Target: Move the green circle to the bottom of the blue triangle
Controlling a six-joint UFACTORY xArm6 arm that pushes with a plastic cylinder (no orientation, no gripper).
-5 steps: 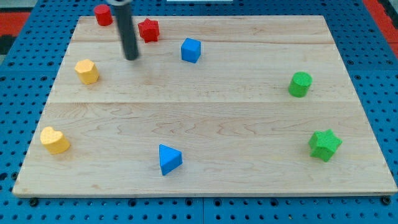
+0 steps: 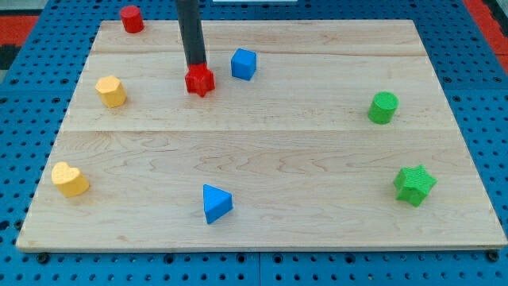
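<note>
My tip (image 2: 195, 65) is at the upper left of the bench (image 2: 262, 151), touching the top edge of the red star (image 2: 200, 80); the rod rises straight up out of the view's top. There is no claw on this arm, only the rod, so it neither opens nor closes on anything.

Taking the red star as landmark: the blue cube (image 2: 244, 63) sits just to its right and a little higher, apart from it. The red cylinder (image 2: 132, 18) is up and to the left, near the bench's top edge. The yellow hexagon (image 2: 111, 91) lies to the left, slightly lower. The yellow heart (image 2: 70, 179) is far down and left. The blue triangle (image 2: 215, 203) lies well below, almost straight down, near the bottom edge. The green circle (image 2: 383, 107) stands far to the right, slightly lower, well apart from the blue triangle. The green star (image 2: 414, 185) is farther right and down
</note>
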